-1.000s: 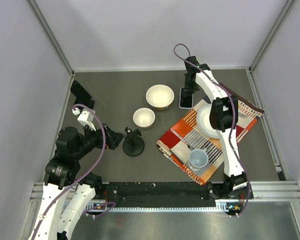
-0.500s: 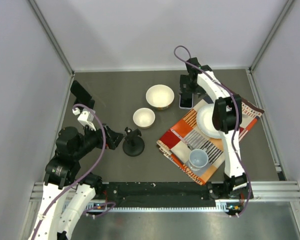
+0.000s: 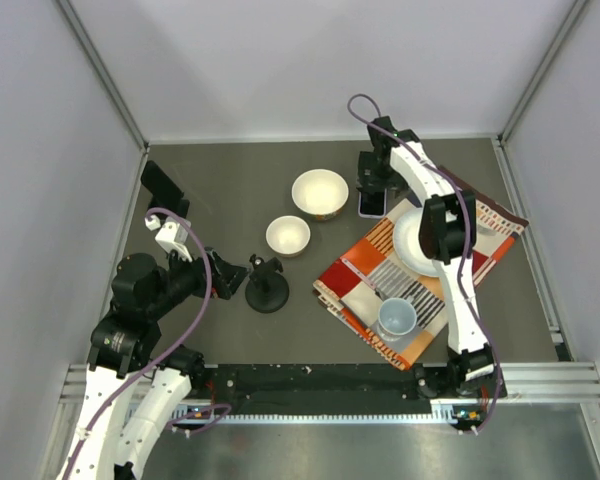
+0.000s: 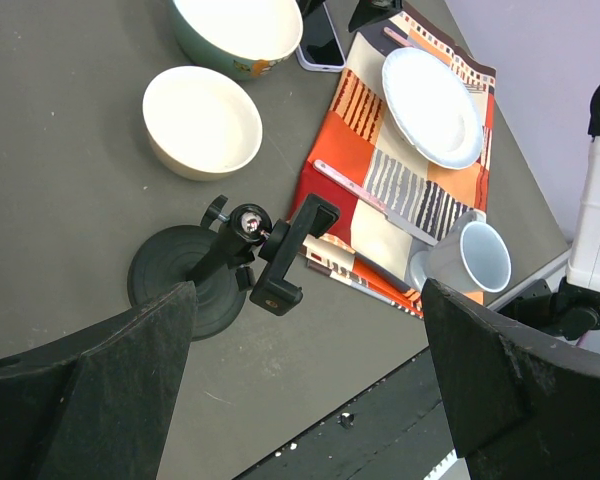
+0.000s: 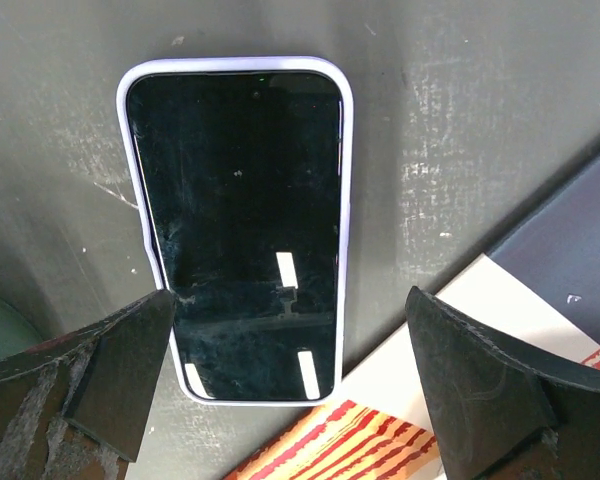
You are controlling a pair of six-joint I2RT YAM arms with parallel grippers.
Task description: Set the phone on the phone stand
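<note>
The phone, black-screened in a pale lilac case, lies flat and face up on the dark table, just behind the cloth's corner. My right gripper hangs open right over its lower half, one finger on each side, neither touching it; in the top view the right gripper is at the back middle. The black phone stand, a round base with a tilted clamp, stands at the front left. My left gripper is open just left of the stand, holding nothing.
A large bowl and a small white bowl sit between phone and stand. An orange striped cloth carries a white plate, a grey cup and a utensil. A black part of my left arm shows near the left wall.
The right gripper has gone from shut to open above the phone and shifted slightly. The phone, the stand and the left arm have not moved.
</note>
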